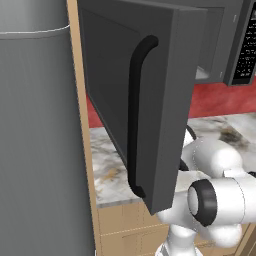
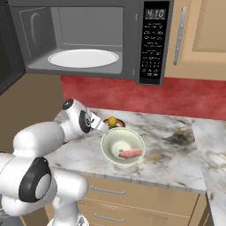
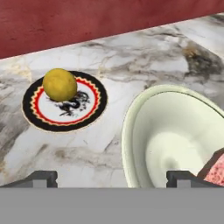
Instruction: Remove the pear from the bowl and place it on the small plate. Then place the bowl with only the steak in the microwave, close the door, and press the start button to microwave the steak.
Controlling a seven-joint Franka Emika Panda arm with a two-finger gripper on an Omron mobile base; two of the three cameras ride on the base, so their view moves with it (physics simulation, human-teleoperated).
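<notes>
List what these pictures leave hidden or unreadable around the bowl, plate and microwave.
- Steak: hand view, cut off by the right edge; only a corner shows.
- Small plate: right base view, mostly hidden behind the bowl and the arm.
- Microwave interior: left base view, blocked by the open door.
- Keypad labels: right base view, too small to read.

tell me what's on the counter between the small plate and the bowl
Nothing: in the hand view, only bare marble counter separates the small plate, which carries the pear, from the bowl.
</notes>
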